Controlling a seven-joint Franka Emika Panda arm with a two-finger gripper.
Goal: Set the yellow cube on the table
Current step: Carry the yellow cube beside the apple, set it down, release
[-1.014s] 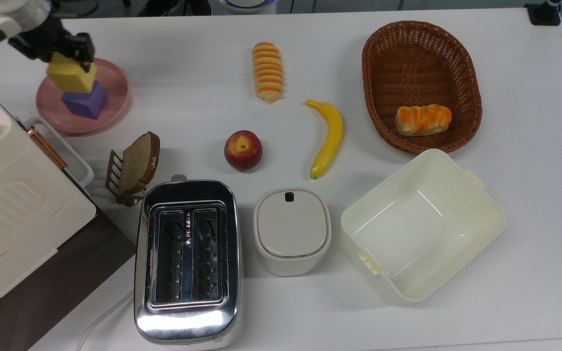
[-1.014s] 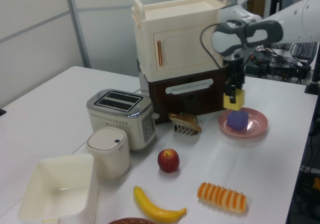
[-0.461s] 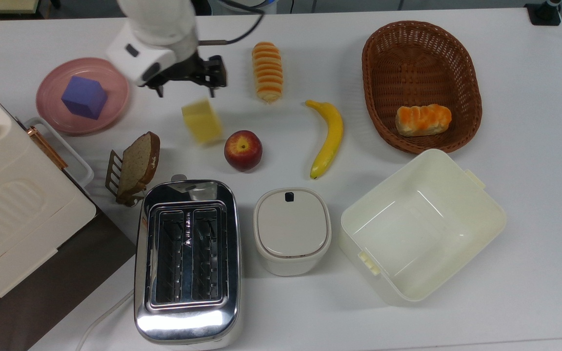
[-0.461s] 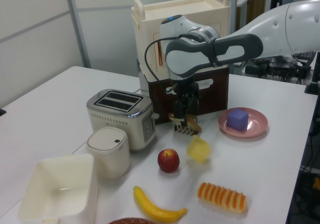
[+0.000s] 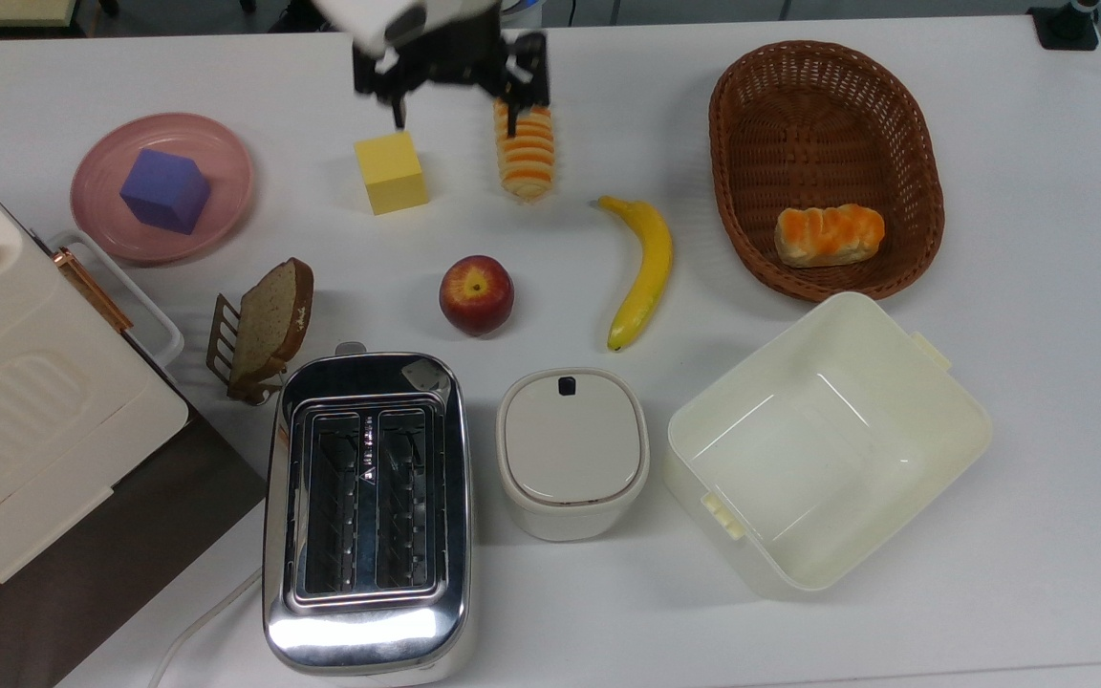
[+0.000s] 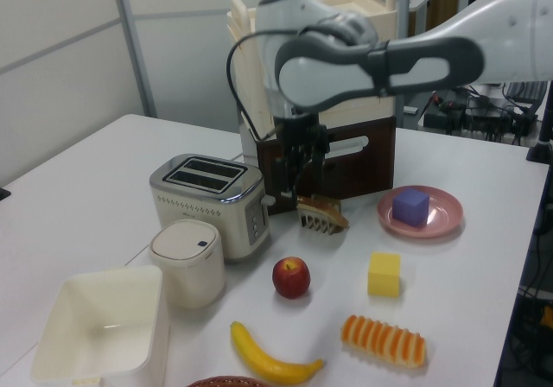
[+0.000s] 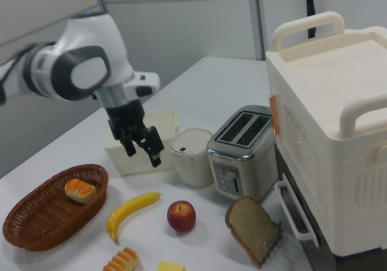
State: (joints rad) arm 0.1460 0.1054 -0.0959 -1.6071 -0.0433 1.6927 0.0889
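The yellow cube (image 5: pixel 391 172) rests on the white table (image 5: pixel 1038 287), between the pink plate and the striped bread roll; it also shows in the left view (image 6: pixel 384 275) and at the bottom edge of the right view (image 7: pixel 171 266). My gripper (image 5: pixel 455 117) hangs open and empty above the table, just behind the cube and apart from it. In the left view the gripper (image 6: pixel 301 184) is raised over the toast rack area. In the right view the gripper (image 7: pixel 142 152) points down with spread fingers.
A purple cube (image 5: pixel 165 189) sits on the pink plate (image 5: pixel 226 162). Around the yellow cube lie a striped roll (image 5: pixel 525 158), an apple (image 5: pixel 476 293) and a banana (image 5: pixel 644 268). Toaster (image 5: pixel 366 506), canister (image 5: pixel 572 449), cream box (image 5: pixel 828 440), basket (image 5: pixel 914 124) and toast rack (image 5: pixel 269 325) stand nearby.
The gripper carried the yellow cube off the purple cube toward the top view's right, let it go, and rose away. The cube tumbled and now rests on the table.
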